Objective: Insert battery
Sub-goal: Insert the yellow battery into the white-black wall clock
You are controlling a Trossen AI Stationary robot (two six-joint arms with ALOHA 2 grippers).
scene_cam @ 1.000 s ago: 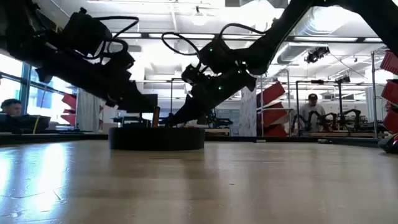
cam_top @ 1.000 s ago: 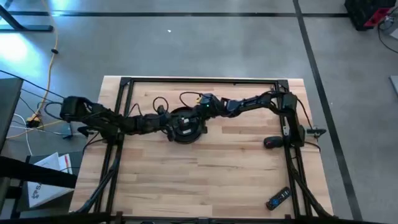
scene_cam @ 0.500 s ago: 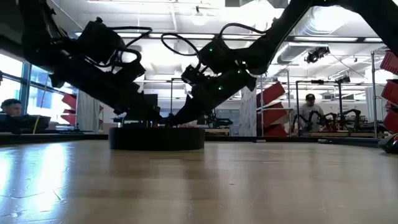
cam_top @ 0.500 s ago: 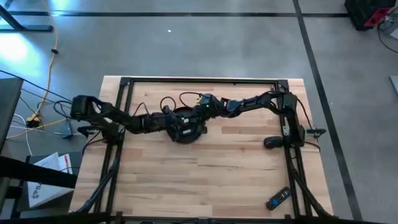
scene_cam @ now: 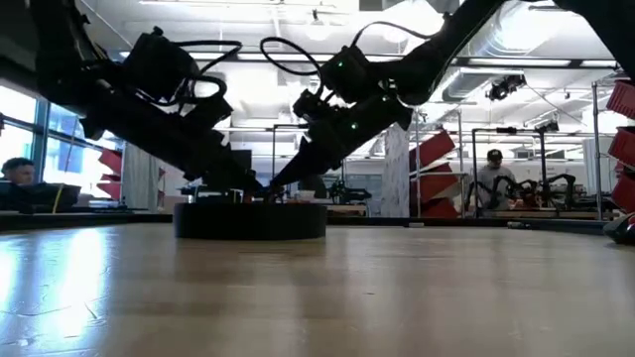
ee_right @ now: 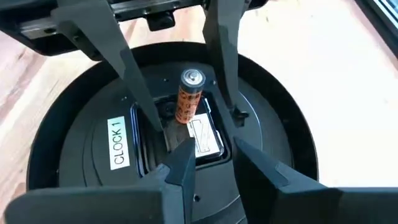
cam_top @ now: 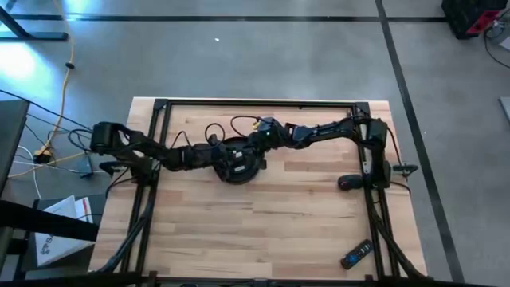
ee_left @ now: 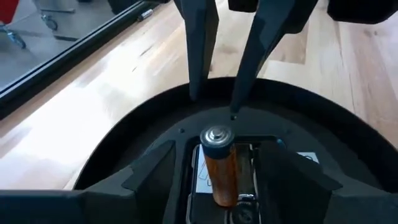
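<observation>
Battery (ee_right: 188,96) is lying tilted in the open compartment (ee_right: 202,140) at the centre of the black round clock (ee_right: 118,143), one end raised — insertion appears begun, not finished; seating flat is remaining. Left gripper (ee_left: 217,208) and right gripper (ee_right: 205,158) are both hovering over the clock at the middle of the high view, fingers spread, gripping nothing. Wooden table (cam_top: 263,231) is showing a remote (cam_top: 356,254) at lower right — a person (scene_cam: 493,177) is standing in the workshop behind.
</observation>
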